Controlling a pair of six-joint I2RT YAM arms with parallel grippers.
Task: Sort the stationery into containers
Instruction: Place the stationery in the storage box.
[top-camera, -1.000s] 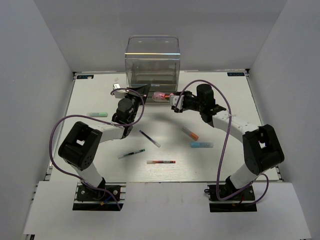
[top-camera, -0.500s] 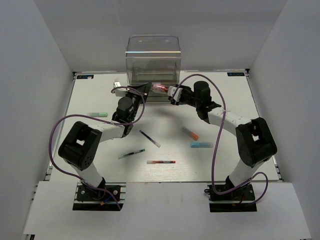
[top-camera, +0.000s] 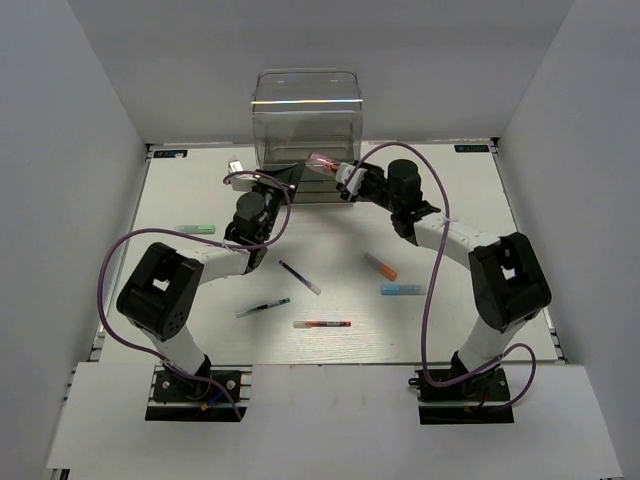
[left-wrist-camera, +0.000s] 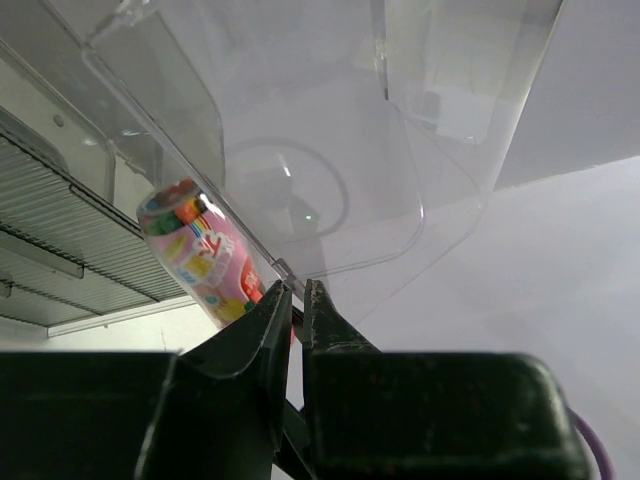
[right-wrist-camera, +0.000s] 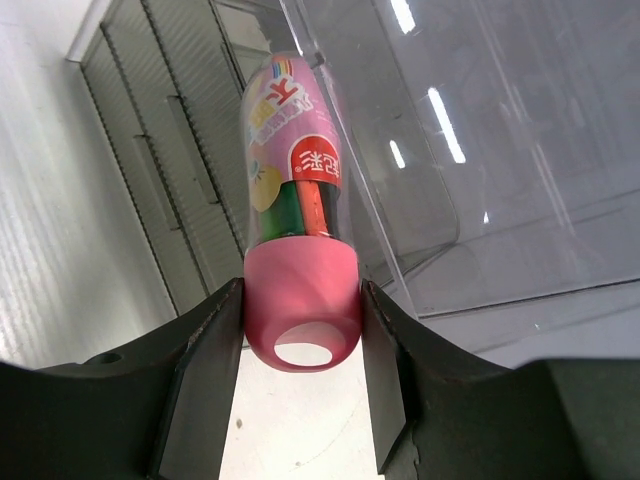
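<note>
The right gripper (right-wrist-camera: 302, 335), jaws about half spread, clamps the smooth pink cap of a fat, round tube with a glossy pink printed label (right-wrist-camera: 292, 190). The tube's far end sits at the rim of a pulled-out transparent plastic drawer (left-wrist-camera: 330, 190) in the tall clear plastic cabinet (top-camera: 305, 125). The left gripper (left-wrist-camera: 297, 300), jaws nearly together, pinches that drawer's thin front edge.

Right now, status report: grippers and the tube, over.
Left gripper shut on clear drawer edge. Right gripper shut on pink-capped tube, at the drawer rim. Nothing seen blocking.
</note>
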